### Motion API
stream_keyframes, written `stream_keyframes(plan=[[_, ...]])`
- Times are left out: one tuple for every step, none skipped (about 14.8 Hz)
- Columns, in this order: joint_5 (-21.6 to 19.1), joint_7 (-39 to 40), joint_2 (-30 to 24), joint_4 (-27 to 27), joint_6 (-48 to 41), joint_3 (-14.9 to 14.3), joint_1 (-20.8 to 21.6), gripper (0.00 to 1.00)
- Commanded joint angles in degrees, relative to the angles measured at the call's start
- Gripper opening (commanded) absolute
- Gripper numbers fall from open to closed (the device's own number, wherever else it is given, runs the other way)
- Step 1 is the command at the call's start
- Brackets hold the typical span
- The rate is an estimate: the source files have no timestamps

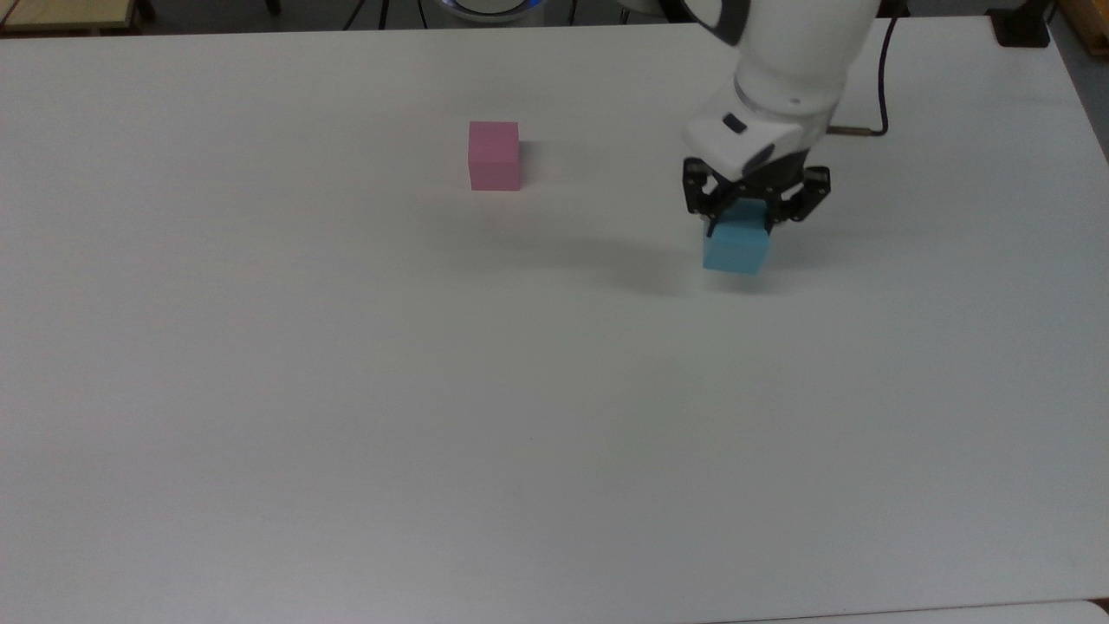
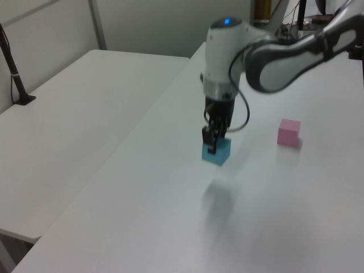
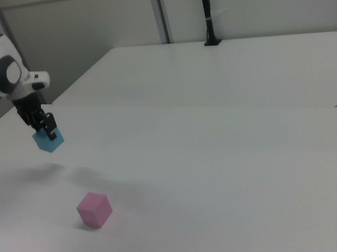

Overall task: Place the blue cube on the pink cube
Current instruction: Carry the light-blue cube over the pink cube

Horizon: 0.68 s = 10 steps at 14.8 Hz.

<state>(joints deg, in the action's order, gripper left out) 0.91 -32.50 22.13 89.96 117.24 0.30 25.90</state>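
Top view: the blue cube sits right of centre in the upper half of the frame, pinched between the black fingers of the gripper, which is closed onto its sides. In the left view the blue cube hangs clear of the white table, with its soft shadow lower in the frame, and in the right view it appears tilted at the upper left under the gripper. The pink cube rests on the table well apart, toward the top view's left, upright and untouched. The white arm descends from the top edge.
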Motion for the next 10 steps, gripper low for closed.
stream_keyframes(plan=[[0.4, 2.4, -8.2, 1.8, -6.3, -0.2, -4.0, 0.46], [0.4, 3.2, -10.1, 1.8, -7.7, -0.2, -5.5, 0.46], [0.3, 5.4, -12.8, 1.9, -9.9, -0.2, -7.5, 0.46], [0.2, 7.2, -14.6, 1.9, -11.6, -0.4, -8.9, 0.46], [0.1, 9.1, -16.1, 1.9, -13.1, -0.5, -10.5, 0.46], [-0.3, 11.0, -17.5, 1.9, -14.2, -0.5, -12.0, 0.46], [-1.1, 13.2, -18.7, 2.0, -15.2, -0.5, -13.8, 0.46], [-1.8, 15.8, -19.7, 2.1, -15.9, -0.5, -15.6, 0.46], [-2.4, 18.3, -20.7, 2.7, -16.5, -0.5, -17.0, 0.46], [-2.7, 20.2, -21.5, 3.0, -16.7, -0.5, -18.0, 0.46]])
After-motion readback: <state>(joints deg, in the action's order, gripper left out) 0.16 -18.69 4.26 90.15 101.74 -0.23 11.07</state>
